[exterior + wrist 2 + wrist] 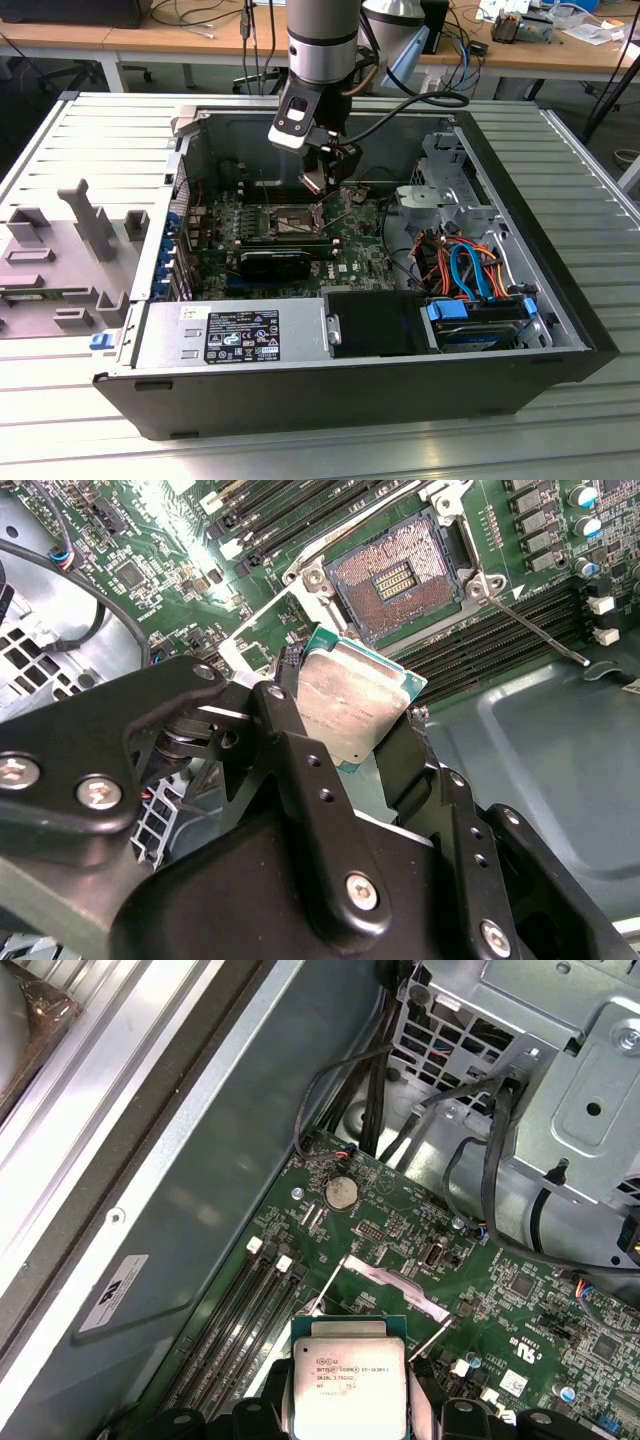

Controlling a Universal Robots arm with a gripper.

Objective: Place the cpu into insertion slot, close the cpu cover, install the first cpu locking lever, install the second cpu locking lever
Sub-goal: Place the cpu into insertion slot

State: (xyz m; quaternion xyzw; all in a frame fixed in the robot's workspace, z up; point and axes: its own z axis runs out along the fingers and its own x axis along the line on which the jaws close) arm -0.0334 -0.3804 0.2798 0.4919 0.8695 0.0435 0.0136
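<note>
Hanging in the gripper [345, 725], whose fingers are clamped on two opposite edges, the cpu [352, 702] sits above the green motherboard [150, 560], just beside the insertion slot [395, 577] and apart from it. The slot lies bare (its field of contacts shows in the second wrist view) near the middle of the board, inside the computer case [300, 395]. A thin locking lever [530, 630] juts from one corner of the slot. To do this step well, I judge, the chip must come level and square with the slot's rim. It should settle straight down without sliding over the contacts and stay clear of that lever.
</note>
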